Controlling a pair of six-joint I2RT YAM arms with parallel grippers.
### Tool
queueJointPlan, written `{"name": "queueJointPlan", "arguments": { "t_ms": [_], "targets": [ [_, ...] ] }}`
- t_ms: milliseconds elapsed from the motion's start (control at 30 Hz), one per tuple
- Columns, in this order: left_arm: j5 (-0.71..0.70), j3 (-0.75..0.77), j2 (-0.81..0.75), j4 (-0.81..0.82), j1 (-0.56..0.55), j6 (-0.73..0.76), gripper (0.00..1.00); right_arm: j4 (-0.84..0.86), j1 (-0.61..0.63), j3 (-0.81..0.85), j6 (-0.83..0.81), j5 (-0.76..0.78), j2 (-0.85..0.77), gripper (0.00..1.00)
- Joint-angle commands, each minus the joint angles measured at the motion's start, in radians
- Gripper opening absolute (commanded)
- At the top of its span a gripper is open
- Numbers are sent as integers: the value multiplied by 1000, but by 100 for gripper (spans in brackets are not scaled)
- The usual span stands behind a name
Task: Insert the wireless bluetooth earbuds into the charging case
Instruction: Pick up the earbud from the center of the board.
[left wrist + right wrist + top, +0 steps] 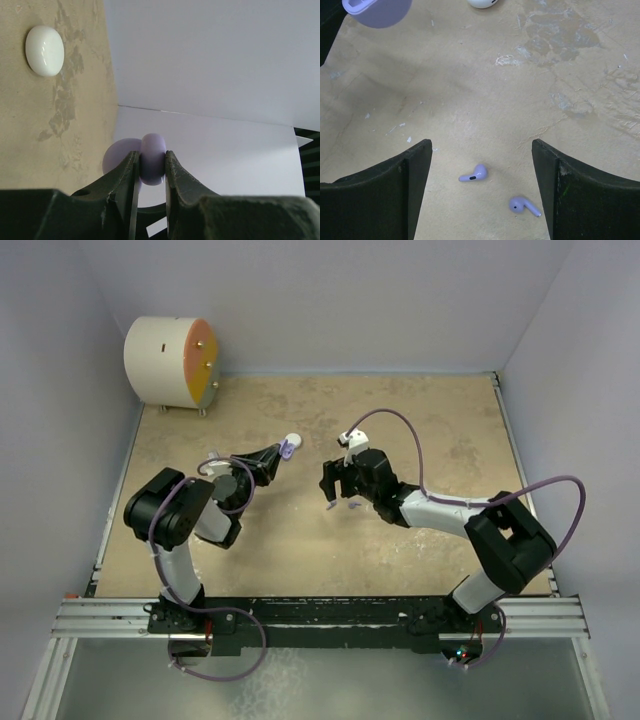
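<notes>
Earbuds are my concern here, and both lie on the tan table [470, 90] under the right gripper [480, 147]. Its jaws stand well apart and grip nothing. In the right wrist view I see the first earbud [474, 174], lilac and stemmed, lying flat in the gap between the two fingers, a little nearer the left-hand one. The second earbud [524, 205] lies just beside it, close to the inner face of the right-hand finger and nearer the wrist. Neither bud touches a finger. From above I can make out two small lilac specks at the right gripper [335, 502], one for each bud.

My left gripper [151, 156] is clamped on the lid of the open lilac charging case [152, 159], pinched edge-on between the fingertips and held off the table. A separate white rounded object lies on the table, beyond those jaws and off to their left, apart from them. Ahead of the right jaws, the lilac case [377, 11] hangs to their upper left, with the white object [481, 2] at the far edge.
</notes>
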Motion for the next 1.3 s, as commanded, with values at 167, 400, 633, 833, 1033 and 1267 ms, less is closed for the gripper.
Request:
{"name": "queueJointPlan", "arguments": {
  "t_ms": [167, 400, 633, 833, 1033, 1267],
  "targets": [
    [-15, -18, -46, 195, -2, -7, 0, -23, 4, 17, 30, 27, -2, 80],
    [-22, -29, -55, 184, -3, 1, 0, -103, 24, 54, 84, 21, 23, 70],
    [-24, -45, -50, 201, -2, -2, 0, -142, 49, 70, 137, 8, 74, 63],
    [-25, -56, -33, 222, -3, -10, 0, -149, 69, 63, 158, 2, 77, 62],
    [-22, -60, -25, 222, -3, -13, 0, -164, 82, 78, 157, 24, 111, 62],
    [-23, -61, -26, 221, -2, -13, 0, -175, 88, 72, 182, 25, 101, 61]
  ]
}}
